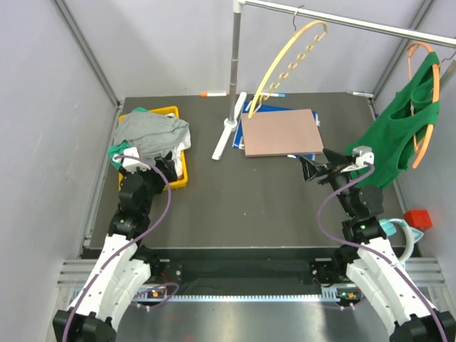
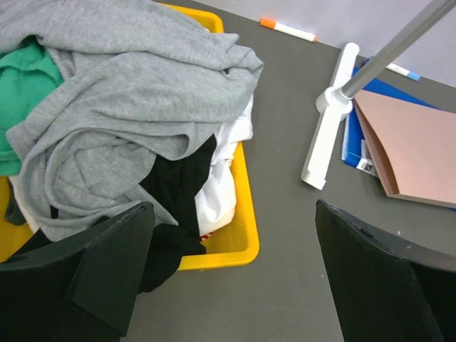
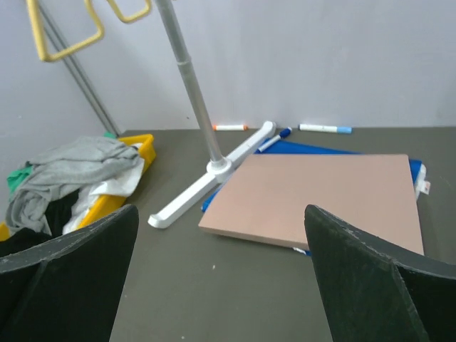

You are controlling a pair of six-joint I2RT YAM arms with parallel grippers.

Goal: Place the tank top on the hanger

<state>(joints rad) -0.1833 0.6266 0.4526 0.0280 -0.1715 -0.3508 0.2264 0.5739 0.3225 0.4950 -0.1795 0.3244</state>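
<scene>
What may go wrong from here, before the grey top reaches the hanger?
1. The grey tank top lies tangled with a black garment and a white garment in the yellow bin; the open left hand may lift those too.
2. The hanger hangs only by its hook from the rail; pushing fabric on could swing it or unhook it.

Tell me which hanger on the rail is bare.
The pale yellow hanger, the left of the two; the orange hanger on the right carries a bright green tank top.
</scene>
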